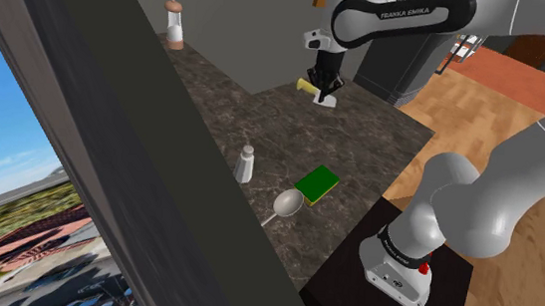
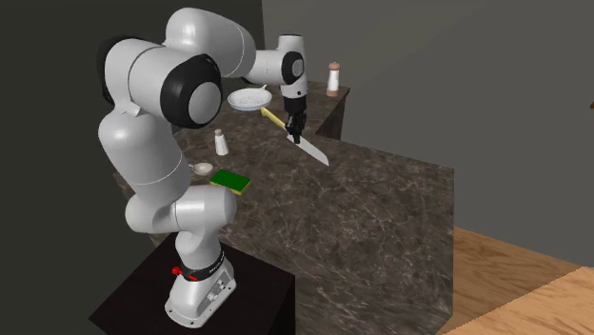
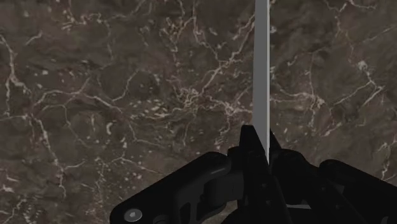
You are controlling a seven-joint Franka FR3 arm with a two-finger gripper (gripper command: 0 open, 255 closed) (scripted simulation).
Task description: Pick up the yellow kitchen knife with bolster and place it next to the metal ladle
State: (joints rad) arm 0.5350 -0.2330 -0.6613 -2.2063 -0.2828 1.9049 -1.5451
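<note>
The arm is glossy white, built of fat, rounded links with smooth bends. Black bands ring the joints, and one of them carries the white lettering FRANKA EMIKA. The flared white base bears a small round mark, a few dark dots and a red detail. The tool is all black and blocky, with two slim fingers.
</note>
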